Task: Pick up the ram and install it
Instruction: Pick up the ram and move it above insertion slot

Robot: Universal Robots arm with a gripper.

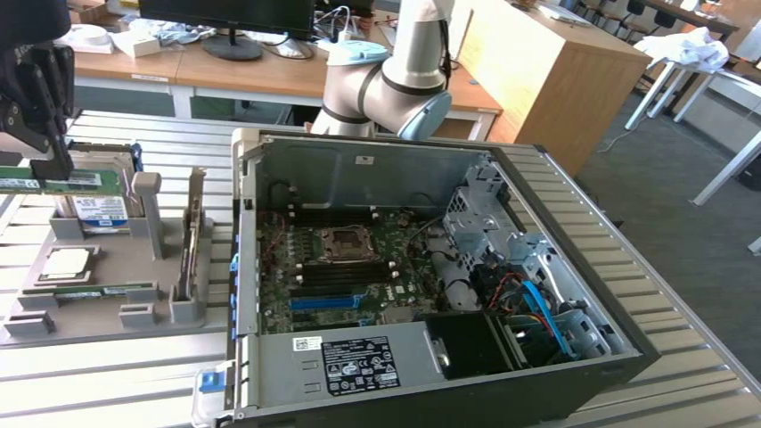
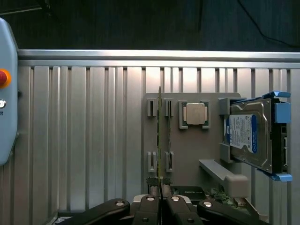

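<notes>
The ram (image 1: 74, 183) is a long green stick with a white sticker, and it hangs level well above the grey fixture tray (image 1: 107, 259) at the exterior view's left. My black gripper (image 1: 53, 169) comes down from above and is shut on its top edge. In the wrist view the ram (image 2: 160, 136) shows edge-on as a thin line running out from between my fingertips, with the gripper (image 2: 160, 188) pinched on it. The open computer case (image 1: 405, 267) lies to the exterior view's right of the tray, its motherboard memory slots (image 1: 339, 287) facing up.
On the tray sit a blue-labelled hard drive (image 2: 248, 136), a square silver processor (image 2: 195, 114) and a second green stick (image 1: 105, 290). The case's raised wall (image 1: 244, 259) stands between tray and motherboard. The arm's base (image 1: 387, 85) rises behind the case.
</notes>
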